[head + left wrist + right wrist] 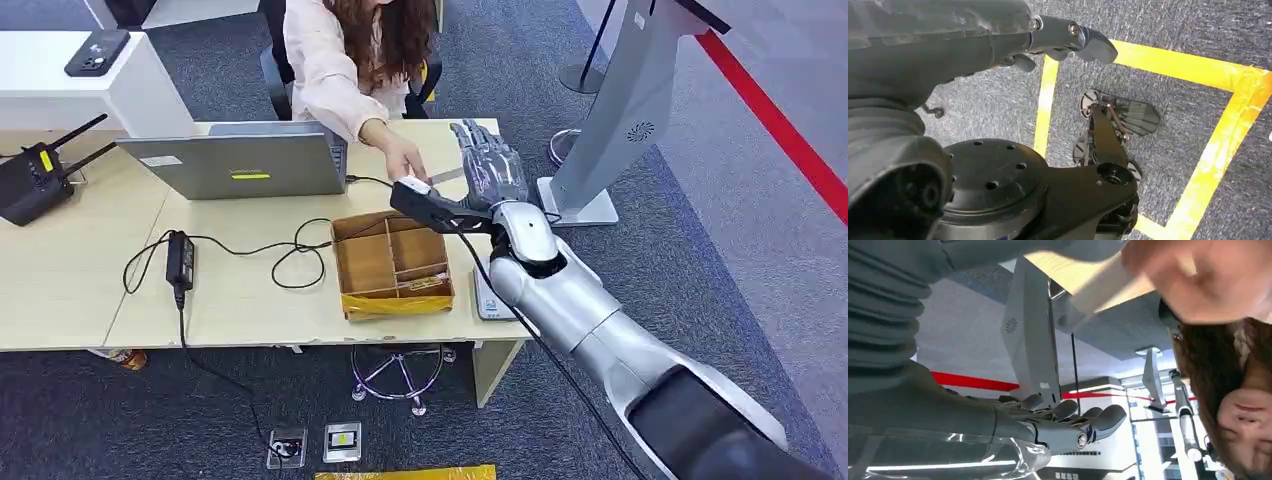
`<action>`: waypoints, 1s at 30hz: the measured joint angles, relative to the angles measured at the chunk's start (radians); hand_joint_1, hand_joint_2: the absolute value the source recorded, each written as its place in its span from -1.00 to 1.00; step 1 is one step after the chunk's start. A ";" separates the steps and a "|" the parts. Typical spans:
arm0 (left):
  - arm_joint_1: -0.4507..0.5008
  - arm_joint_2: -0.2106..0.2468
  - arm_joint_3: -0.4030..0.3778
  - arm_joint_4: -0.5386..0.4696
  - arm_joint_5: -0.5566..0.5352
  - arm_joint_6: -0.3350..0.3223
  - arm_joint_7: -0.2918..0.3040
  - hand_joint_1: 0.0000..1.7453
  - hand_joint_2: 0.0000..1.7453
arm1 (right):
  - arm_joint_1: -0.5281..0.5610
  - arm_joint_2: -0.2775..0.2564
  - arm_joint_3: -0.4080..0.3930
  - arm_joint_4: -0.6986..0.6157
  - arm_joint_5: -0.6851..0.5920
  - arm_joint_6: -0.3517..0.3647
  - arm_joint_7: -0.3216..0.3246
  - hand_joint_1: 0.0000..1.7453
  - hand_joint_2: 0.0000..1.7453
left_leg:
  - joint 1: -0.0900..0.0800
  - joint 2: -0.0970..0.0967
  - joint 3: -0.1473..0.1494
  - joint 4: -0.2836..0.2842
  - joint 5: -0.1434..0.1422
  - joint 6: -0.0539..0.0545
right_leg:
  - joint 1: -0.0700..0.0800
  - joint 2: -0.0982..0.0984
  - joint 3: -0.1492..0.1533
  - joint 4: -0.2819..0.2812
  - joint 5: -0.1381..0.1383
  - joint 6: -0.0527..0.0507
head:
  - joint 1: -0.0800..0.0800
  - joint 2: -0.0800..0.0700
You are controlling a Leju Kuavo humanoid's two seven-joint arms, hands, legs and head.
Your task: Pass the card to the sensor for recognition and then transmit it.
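Desk-edge scene: card (447,176) in person's hand (404,160), beside right-hand fingers (487,158).

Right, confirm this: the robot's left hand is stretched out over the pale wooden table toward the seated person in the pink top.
Wrong hand: the right hand is stretched out over the pale wooden table toward the seated person, as the head view shows.

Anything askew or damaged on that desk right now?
Nothing looks broken or spilled. The cardboard tray sits at the desk's front edge, its yellow tape stuck along the front wall. The adapter cable sprawls in loose loops. A person's hand reaches in beside the robot's raised right hand.
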 joint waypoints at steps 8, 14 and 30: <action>0.000 0.000 0.000 0.000 -0.008 -0.005 0.000 -1.00 -1.00 | 0.018 -0.002 -0.025 -0.025 0.011 0.003 0.010 -1.00 -1.00 | 0.000 0.000 0.000 0.000 0.000 0.000 | 0.000 0.000 0.000 0.000 0.000 0.000 | 0.000 0.000; 0.002 0.000 0.000 0.000 0.003 -0.005 0.001 -1.00 -1.00 | 0.077 -0.031 -0.050 -0.129 0.061 -0.009 0.042 -1.00 -1.00 | 0.000 0.000 0.000 0.000 0.000 0.000 | 0.000 0.000 0.000 0.000 0.000 0.000 | 0.000 0.000; 0.006 -0.006 0.012 0.000 0.065 0.011 -0.021 -1.00 -1.00 | 0.384 -0.204 -0.127 -0.614 0.114 -0.051 0.091 -1.00 -1.00 | 0.000 0.003 0.001 0.000 -0.001 0.000 | 0.000 0.001 0.000 -0.001 0.000 0.000 | 0.000 0.000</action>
